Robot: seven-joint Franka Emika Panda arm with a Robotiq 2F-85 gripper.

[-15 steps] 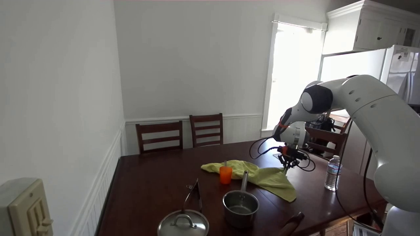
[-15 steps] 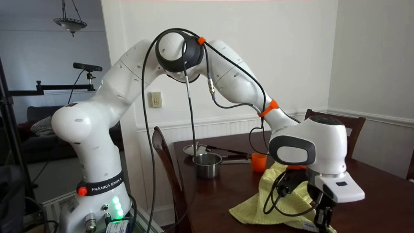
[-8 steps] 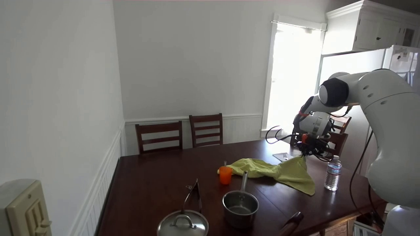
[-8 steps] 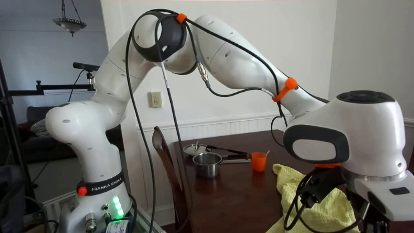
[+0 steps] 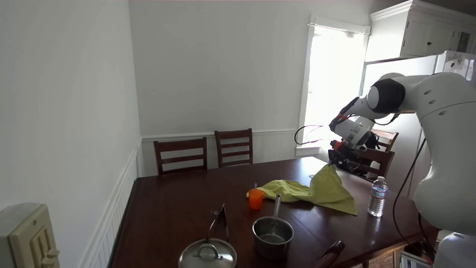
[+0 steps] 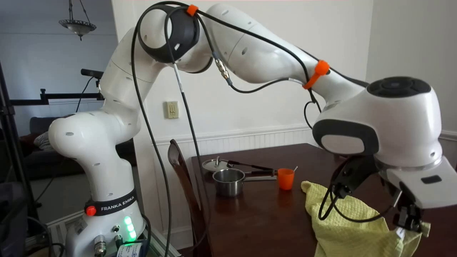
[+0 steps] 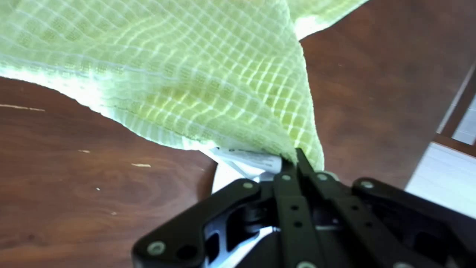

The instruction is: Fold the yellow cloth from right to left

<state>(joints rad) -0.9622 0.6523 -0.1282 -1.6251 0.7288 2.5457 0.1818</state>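
Note:
The yellow-green cloth (image 5: 331,191) lies bunched on the dark table, with one corner lifted into a peak. It also shows in an exterior view (image 6: 351,228) and fills the upper part of the wrist view (image 7: 193,70). My gripper (image 7: 296,160) is shut on the cloth's edge near its white tag (image 7: 256,158). In both exterior views the gripper (image 5: 331,163) (image 6: 416,226) holds that corner above the table. The cloth's far end passes behind the orange cup in an exterior view.
An orange cup (image 5: 255,199) stands beside the cloth's far end. A steel saucepan (image 5: 272,247), a metal lid (image 5: 208,257) and a water bottle (image 5: 376,199) stand on the table (image 5: 178,208). A white flat item (image 7: 227,176) lies below the gripper. Chairs (image 5: 234,149) stand around the table.
My gripper has dragged the cloth away from the cup's side, then raised the held corner higher. The cloth's far end has slid along the table. The cup and pan have not moved.

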